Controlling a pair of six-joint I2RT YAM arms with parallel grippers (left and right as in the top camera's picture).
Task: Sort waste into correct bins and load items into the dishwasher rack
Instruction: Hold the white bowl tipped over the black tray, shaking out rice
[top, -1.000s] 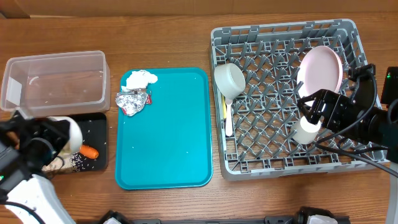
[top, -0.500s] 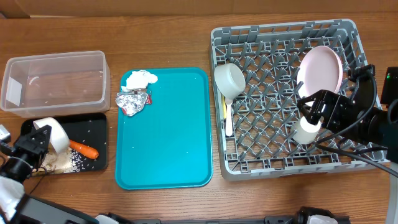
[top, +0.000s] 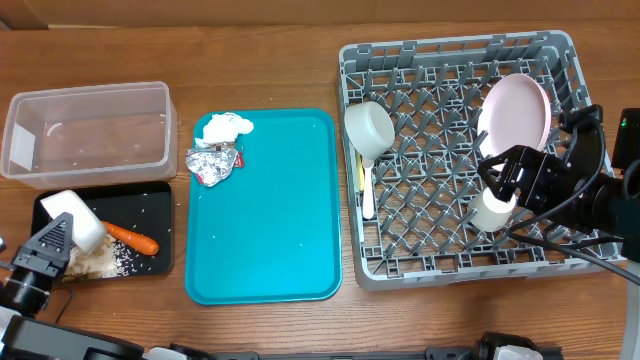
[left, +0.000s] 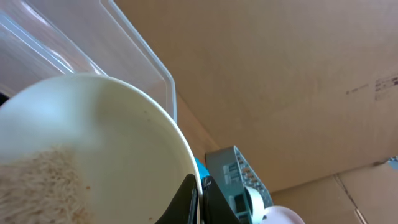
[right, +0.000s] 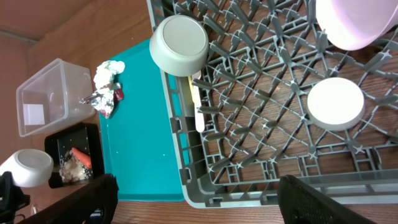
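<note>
Pinching the cream bowl (top: 78, 218) by its rim with the left gripper (left: 200, 190), over the black tray's (top: 150, 205) left end, just near of the clear tub (top: 90, 92). Holding the right gripper (top: 498, 178) wide over the white cup (top: 492, 210), right of bare lattice in the rack (top: 450, 48).

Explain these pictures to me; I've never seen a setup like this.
Two robot arms work at a table. One picture looks down from above; the other two come from cameras on each wrist. From above: a clear tub, a black tray with a carrot piece and food scraps, a teal tray carrying a napkin and foil wrapper, and a grey rack holding a bowl, plate and cup. The left fingers pinch the rim of a second bowl over the black tray. The right fingers hang open by the cup, holding nothing.
</note>
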